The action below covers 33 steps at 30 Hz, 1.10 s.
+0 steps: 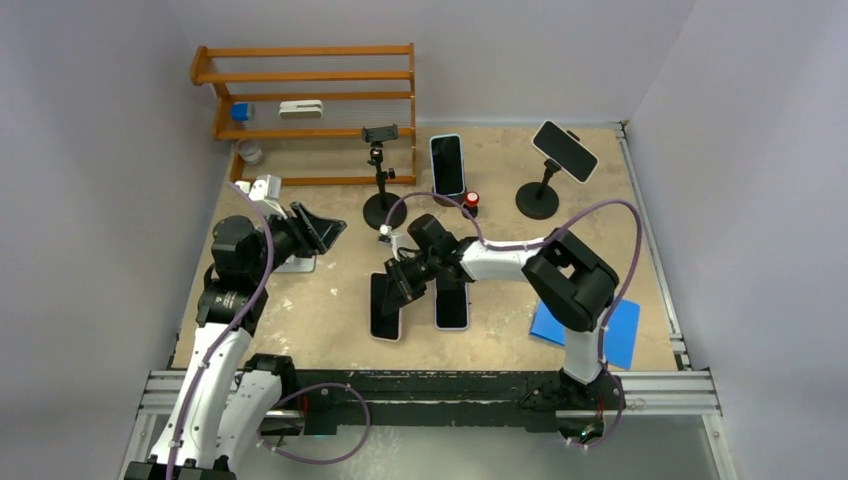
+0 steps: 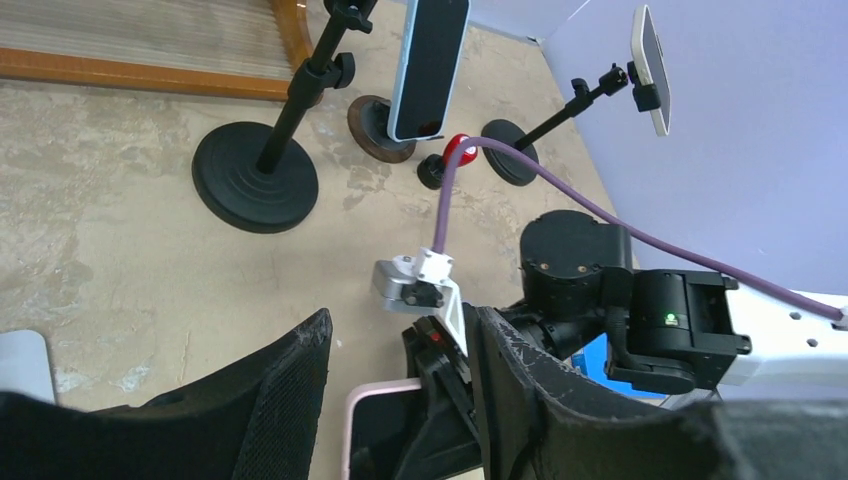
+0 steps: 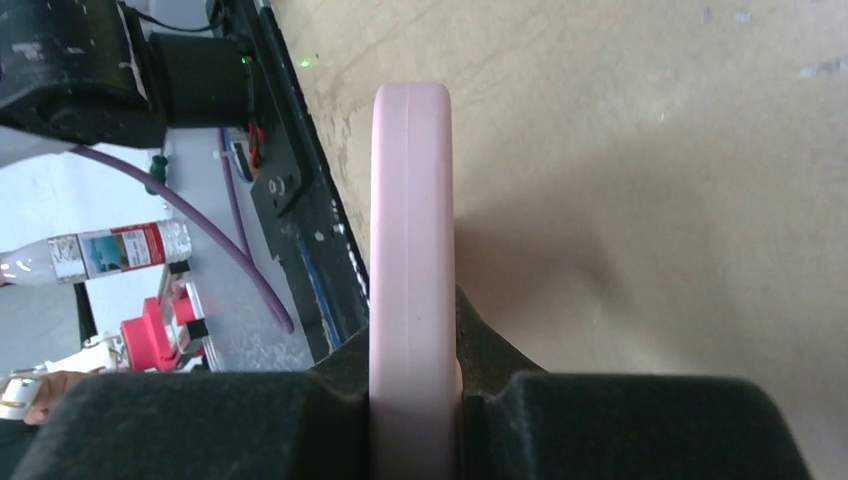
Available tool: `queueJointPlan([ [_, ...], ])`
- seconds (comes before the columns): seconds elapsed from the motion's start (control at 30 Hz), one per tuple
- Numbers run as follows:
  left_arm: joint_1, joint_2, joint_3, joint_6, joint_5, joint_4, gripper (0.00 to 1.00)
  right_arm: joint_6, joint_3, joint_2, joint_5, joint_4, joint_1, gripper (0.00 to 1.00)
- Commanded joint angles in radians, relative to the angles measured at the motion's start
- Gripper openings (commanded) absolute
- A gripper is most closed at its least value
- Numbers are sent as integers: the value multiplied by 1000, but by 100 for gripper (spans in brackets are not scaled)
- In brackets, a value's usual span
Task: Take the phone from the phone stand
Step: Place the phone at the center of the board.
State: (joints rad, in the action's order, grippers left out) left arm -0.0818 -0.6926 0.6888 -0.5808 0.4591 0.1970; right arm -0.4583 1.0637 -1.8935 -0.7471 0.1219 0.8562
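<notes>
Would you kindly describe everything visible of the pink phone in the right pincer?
The pink phone has a dark screen facing up and a smooth, rounded pink case, likely silicone. The right pincer is shut on its far end, fingers pressing both faces. It is beside a second phone; whether it rests on the table is unclear.

At 11 o'clock the rack [image 1: 310, 51] is sitting on the table [image 1: 330, 300], against the far edge. At 12 the empty stand [image 1: 384, 212] is standing just in front of it. The propped phone [image 1: 447, 165] is standing at that stand's 3 o'clock, with the small knob [image 1: 472, 200] at its 5. At 1 o'clock the clamped phone [image 1: 565, 150] is sitting on the far stand [image 1: 538, 200]. Near centre the held phone [image 1: 385, 305] is sitting between the right gripper [image 1: 397, 283] fingers, the flat phone [image 1: 452, 305] lying just at its 3. The pad [image 1: 622, 335] is lying at 4 o'clock.
</notes>
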Motion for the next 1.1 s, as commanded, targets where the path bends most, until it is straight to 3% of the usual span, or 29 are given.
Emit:
queueJointPlan([
  [0.0,-9,19,6,28,-24,-25,50,-48,104,-32,-77,91,-2,0],
  [0.27,-14,24,0,25,-28,-24,50,-113,149,-135,-82,143,-2,0],
  [0.8,-16,28,-5,24,-40,-21,49,-102,153,-202,1,95,-2,27],
  [1.07,-17,30,2,23,-59,-5,49,-88,150,-211,67,62,-5,34],
])
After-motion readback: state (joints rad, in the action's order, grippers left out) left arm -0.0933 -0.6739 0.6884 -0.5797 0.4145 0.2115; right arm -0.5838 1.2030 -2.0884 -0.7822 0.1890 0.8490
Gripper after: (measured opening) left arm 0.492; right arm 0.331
